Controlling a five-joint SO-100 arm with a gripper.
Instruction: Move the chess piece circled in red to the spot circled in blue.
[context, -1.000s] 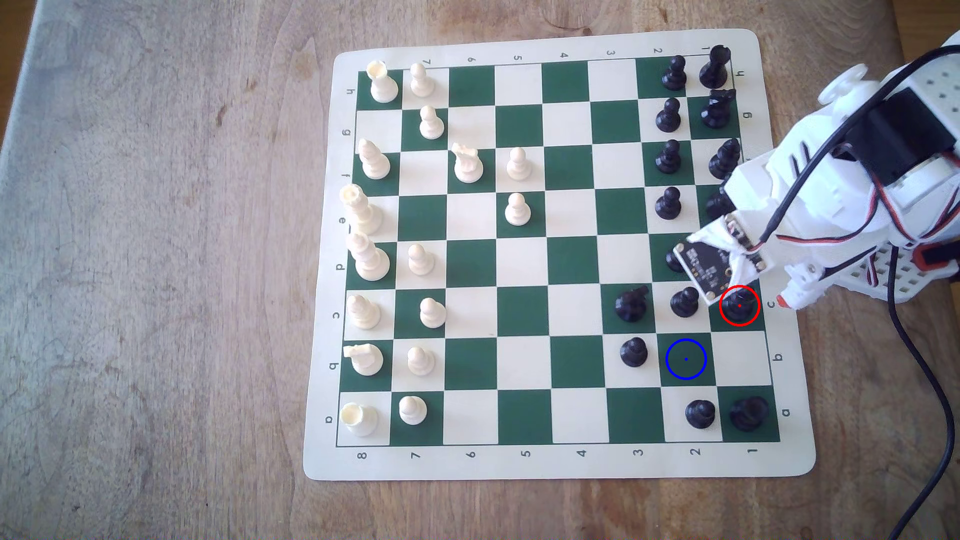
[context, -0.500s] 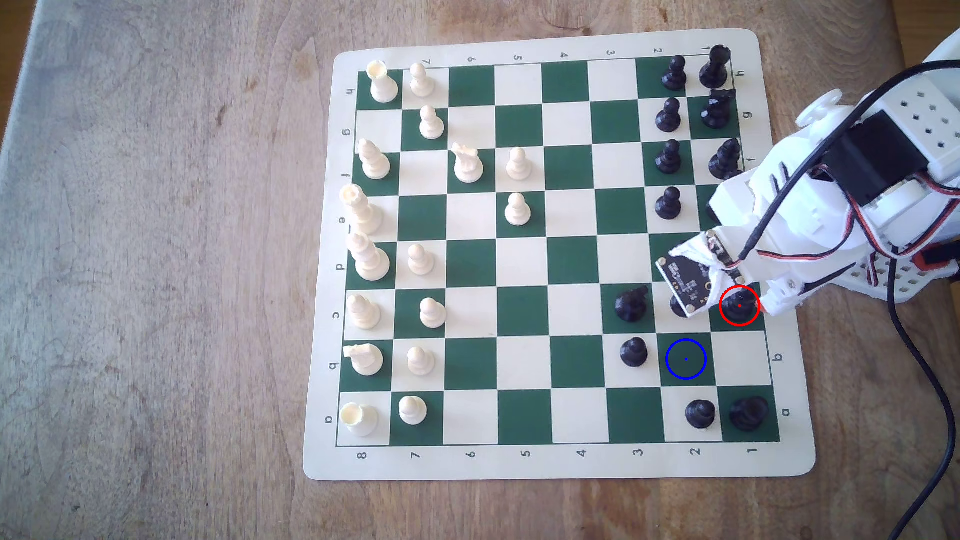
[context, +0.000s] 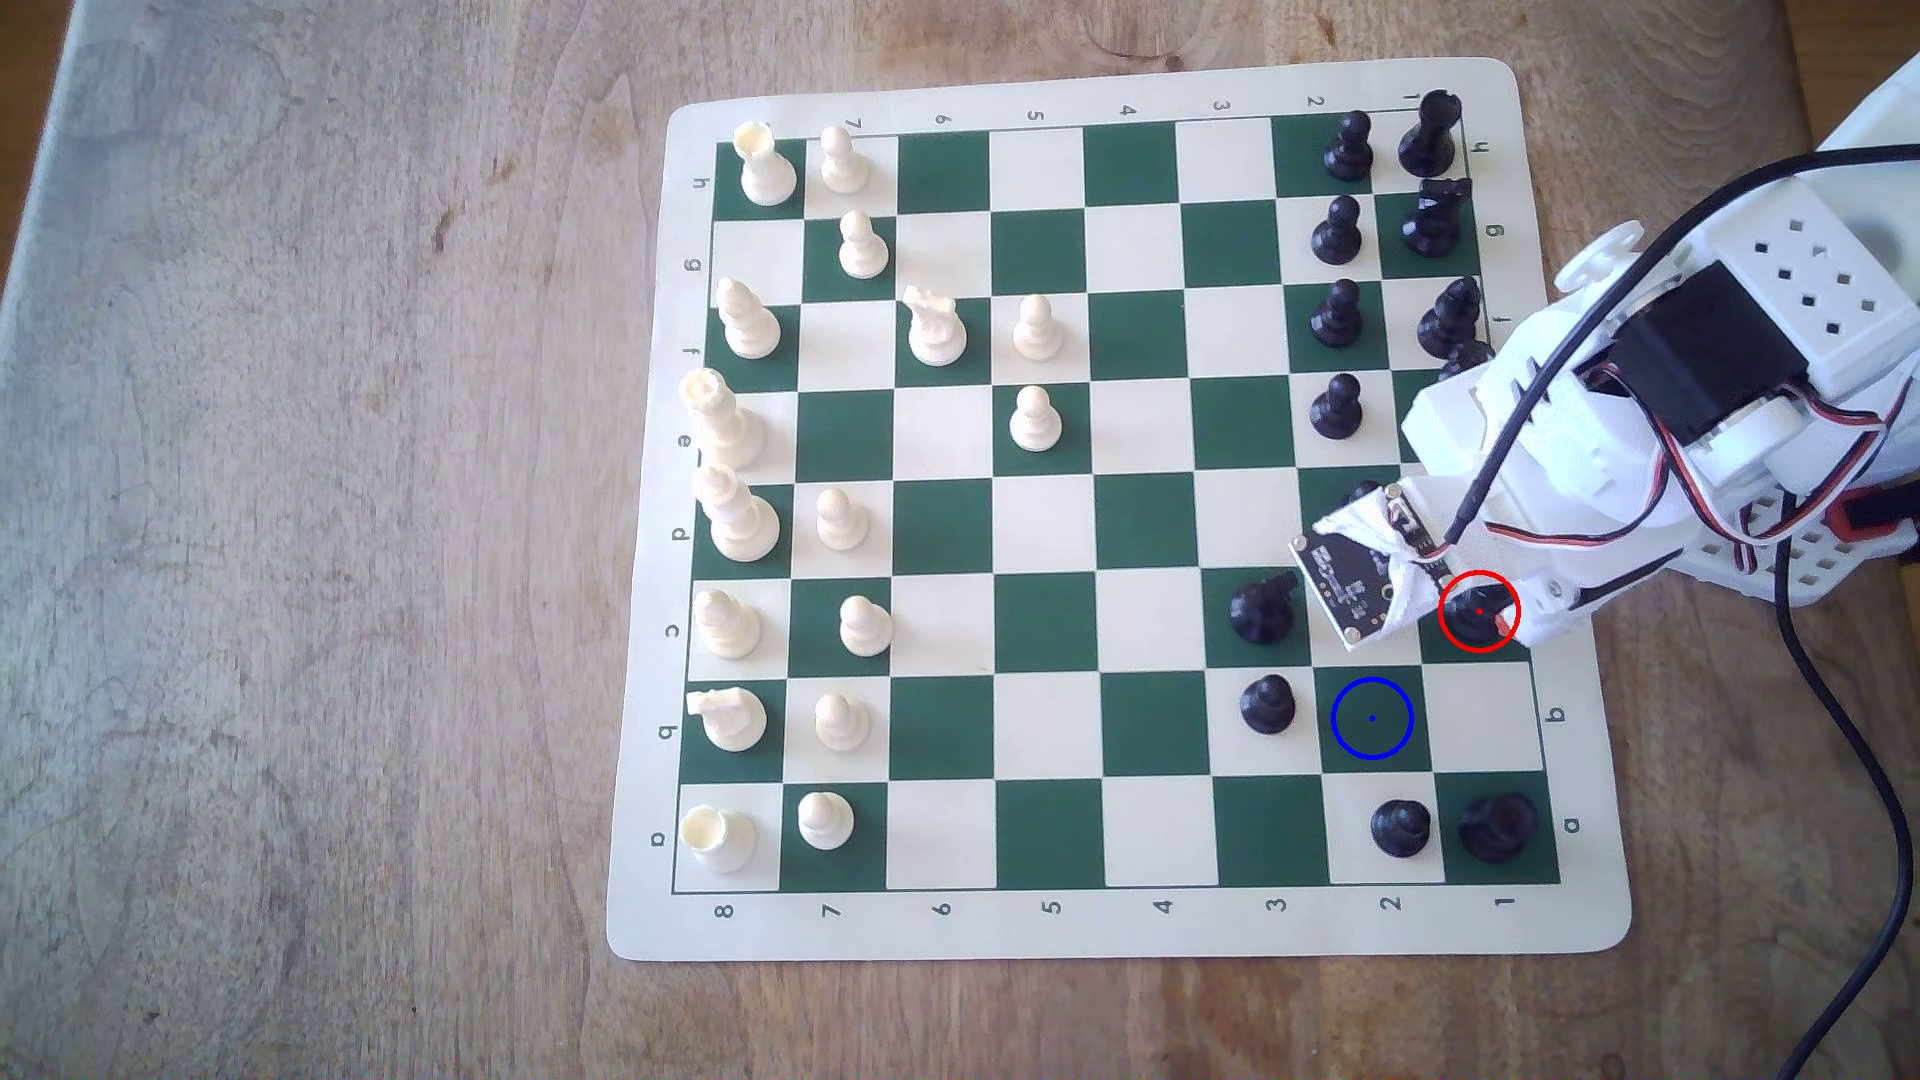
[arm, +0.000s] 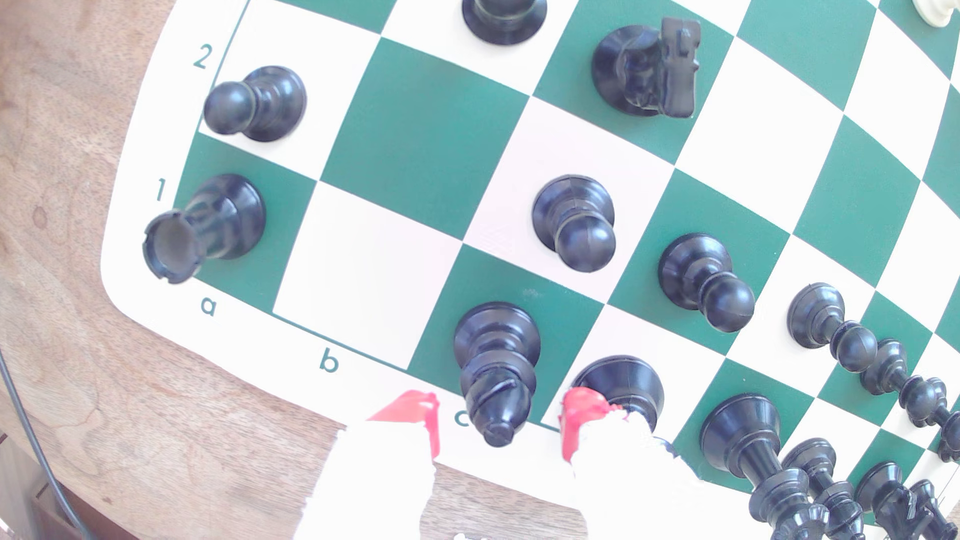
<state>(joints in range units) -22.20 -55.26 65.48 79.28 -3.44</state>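
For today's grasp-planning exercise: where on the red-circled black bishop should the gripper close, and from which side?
Grip the bishop on its tapered body above the wide base, coming from the board's near edge by the letter c. The open gripper already straddles it, and a larger black piece stands close beside.

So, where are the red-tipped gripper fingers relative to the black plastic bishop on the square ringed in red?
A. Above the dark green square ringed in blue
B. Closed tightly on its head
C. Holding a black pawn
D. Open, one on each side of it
D: in the wrist view the gripper is open, with a red-tipped finger on either side of the black plastic bishop and gaps between.
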